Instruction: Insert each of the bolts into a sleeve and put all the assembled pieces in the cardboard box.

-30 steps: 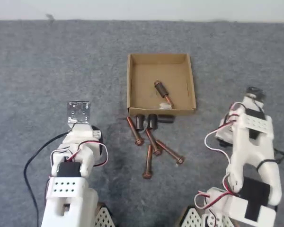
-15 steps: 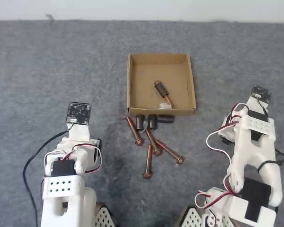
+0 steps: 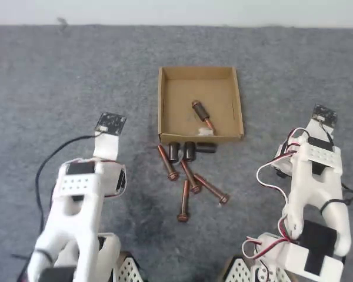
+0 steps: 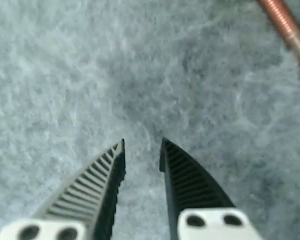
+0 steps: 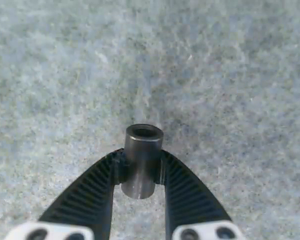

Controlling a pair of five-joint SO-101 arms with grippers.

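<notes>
Centrally on the grey surface (image 3: 59, 70) sits the cardboard box (image 3: 179, 100), open on top, with one assembled piece (image 3: 203, 116) lying inside it, toward the 5 o'clock part of its floor. Just outside the box's near wall, three loose sleeves (image 3: 190, 151) lie in a row, two standing side by side and a third on its side at their 3 o'clock. From these, toward 6 o'clock, four bolts (image 3: 190, 177) are scattered close together, heads mostly pointing away from the box; the farthest one lies at the 6 o'clock end of the group.

The left arm (image 3: 76, 200) stands at 8 o'clock from the bolts, the right arm (image 3: 315, 176) at 4 o'clock, well apart from the pile.

The right end effector (image 5: 140, 156) is pinching a dark sleeve (image 5: 144, 145) between its ribbed fingers; the sleeve stands upright with its open bore facing up, above bare surface.

The left end effector (image 4: 141, 145) is slightly spread, with a narrow gap between its tips and nothing in it, pointing down at the surface. One copper bolt (image 4: 285, 27) shows at the edge of the left wrist view, well away from the tips.
</notes>
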